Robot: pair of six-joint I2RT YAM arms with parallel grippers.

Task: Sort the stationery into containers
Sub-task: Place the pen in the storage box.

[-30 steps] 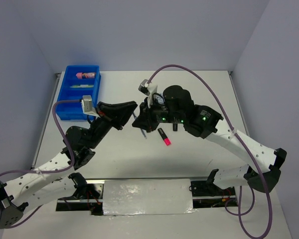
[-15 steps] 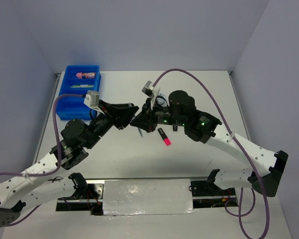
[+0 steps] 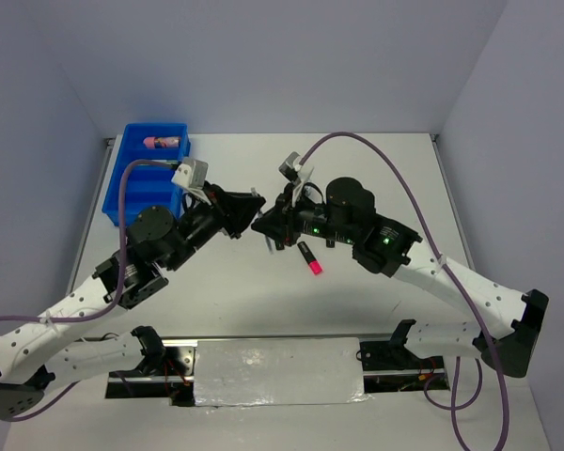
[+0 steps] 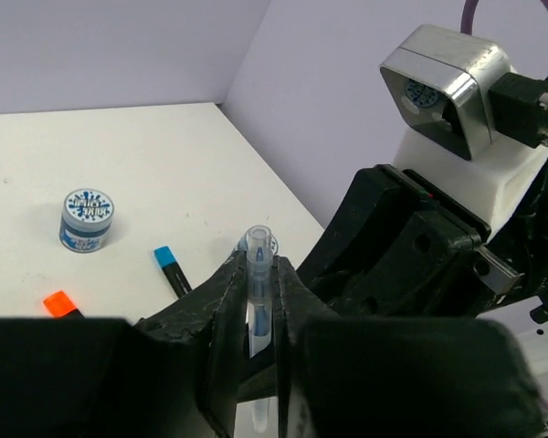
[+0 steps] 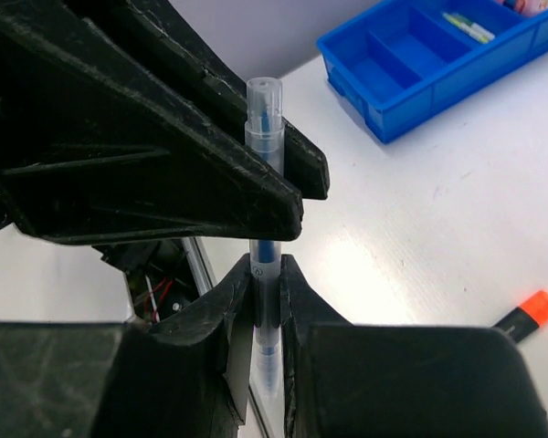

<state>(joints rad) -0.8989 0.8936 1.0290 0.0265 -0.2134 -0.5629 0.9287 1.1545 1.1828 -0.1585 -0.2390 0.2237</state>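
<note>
Since tray (image 3: 116,178) sits far left, on left arm's side, this looks like midair handover: pen (image 5: 264,137), clear with blue ink, held off table between both grippers, over table middle. left gripper (image 4: 258,274) pinched tight on barrel, right gripper (image 5: 264,274) clamped on it too, further along, so neither has let go yet. both arms reach inward, wrists nose to nose. pink-capped marker (image 3: 310,259) lies on table just beside them

Bright even light, soft shadows, glare patch on white table (image 5: 347,254), wrist foregrounds dark
</note>
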